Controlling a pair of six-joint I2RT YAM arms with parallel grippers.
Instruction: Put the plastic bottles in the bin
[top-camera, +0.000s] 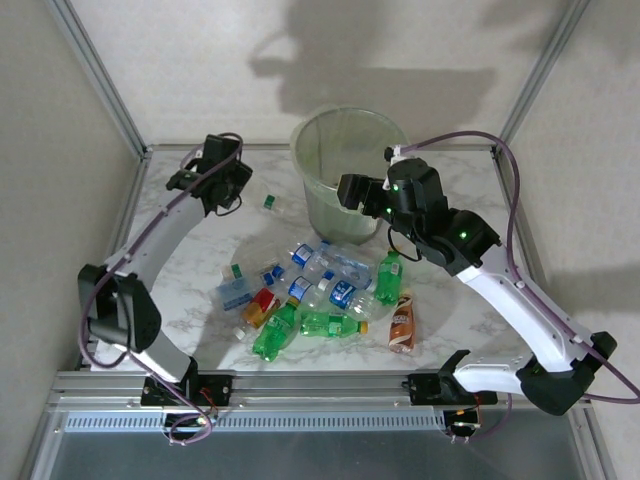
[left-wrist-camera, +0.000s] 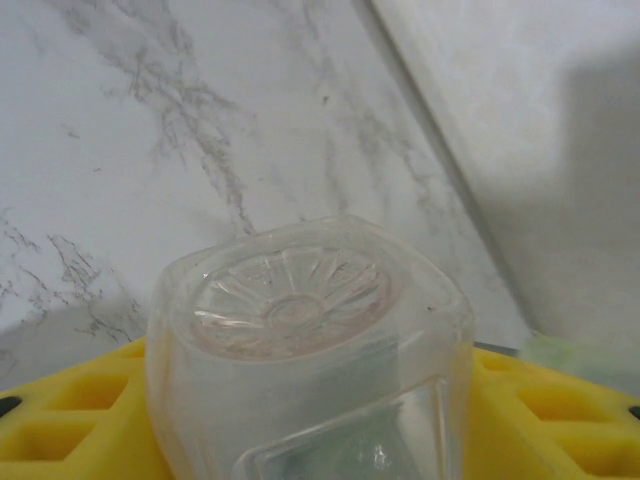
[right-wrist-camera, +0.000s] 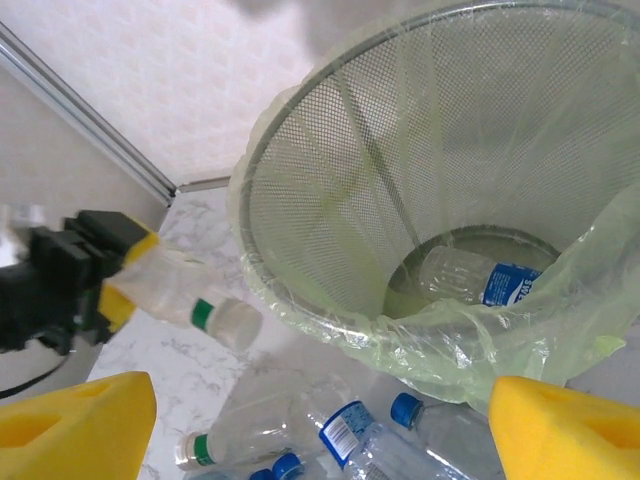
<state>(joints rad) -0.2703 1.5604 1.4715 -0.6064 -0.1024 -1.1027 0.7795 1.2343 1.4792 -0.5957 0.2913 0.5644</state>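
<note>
My left gripper (top-camera: 232, 182) is shut on a clear plastic bottle (top-camera: 255, 195) with a green band and white cap, held above the table left of the bin. In the left wrist view the bottle's ribbed base (left-wrist-camera: 290, 300) sits between the yellow pads (left-wrist-camera: 70, 410). From the right wrist view this held bottle (right-wrist-camera: 190, 300) slants down from the left gripper. My right gripper (top-camera: 350, 190) hangs open at the bin's near rim, nothing between its yellow pads (right-wrist-camera: 75, 425). The bin (top-camera: 300, 135) has a pale green liner (right-wrist-camera: 300, 300), and one blue-labelled bottle (right-wrist-camera: 480, 278) lies at its bottom.
Several bottles lie in a pile (top-camera: 320, 290) in front of the bin: clear ones with blue caps, green ones (top-camera: 275, 335), one with a brown label (top-camera: 402, 322), one with a red-yellow label (top-camera: 262, 305). Metal frame posts and walls border the marble table (top-camera: 190, 290).
</note>
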